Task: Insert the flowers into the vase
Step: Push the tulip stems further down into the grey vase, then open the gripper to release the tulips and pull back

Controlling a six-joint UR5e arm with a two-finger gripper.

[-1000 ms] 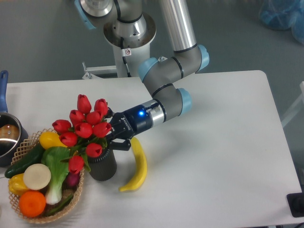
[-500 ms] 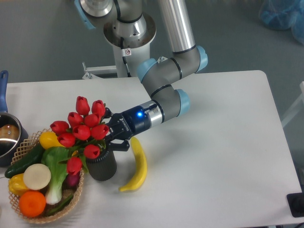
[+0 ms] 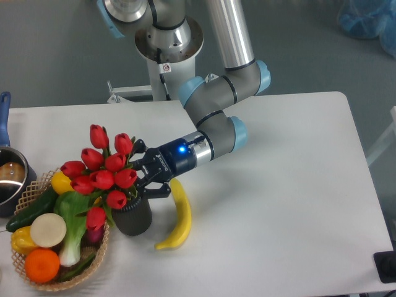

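The flowers, a bunch of red tulip buds, lean left over the dark grey vase, and their stems run down into its mouth. The vase stands upright on the white table, next to the wicker basket. My gripper reaches in from the right, just above the vase's mouth. Its jaws close around the stems below the buds. The buds and leaves partly hide the fingertips.
A yellow banana lies just right of the vase, under my wrist. The wicker basket on the left holds a leafy white-stemmed vegetable, an orange, peppers and a cucumber. A blue-handled pot stands at the far left edge.
My gripper has hardly moved, but the flowers have tipped a little to the left. The bunch now leans further left over the basket.
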